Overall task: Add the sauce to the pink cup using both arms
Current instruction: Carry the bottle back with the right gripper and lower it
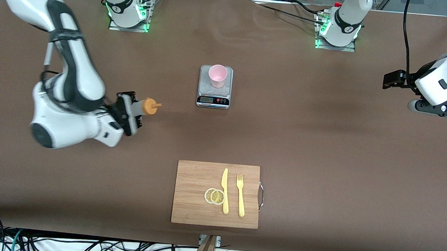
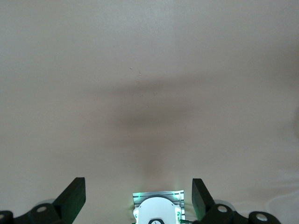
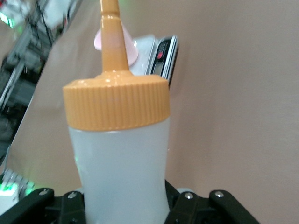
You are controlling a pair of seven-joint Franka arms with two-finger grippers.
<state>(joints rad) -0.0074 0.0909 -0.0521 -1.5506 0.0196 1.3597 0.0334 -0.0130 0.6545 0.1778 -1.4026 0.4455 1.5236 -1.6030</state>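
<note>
Gripping sauce (image 1: 146, 107) in right gripper (image 1: 130, 113), bottle tipped sideways | nozzle aimed toward pink cup (image 1: 217, 75) on scale (image 1: 214, 95), well apart | left gripper (image 1: 394, 79) spread empty, waiting at left arm's end.

In my right hand (image 1: 134, 113) the sauce bottle (image 3: 122, 177) looks like cloudy smooth plastic with a ribbed glossy orange cap (image 3: 117, 103); the table (image 1: 324, 148) is matt brown, the board (image 1: 195, 194) pale wood

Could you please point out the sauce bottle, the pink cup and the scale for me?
sauce bottle (image 3: 119, 172): right wrist view, on its translucent body below the orange cap.
pink cup (image 1: 217, 75): front view, on its inner wall.
scale (image 1: 213, 100): front view, on its display panel.
</note>
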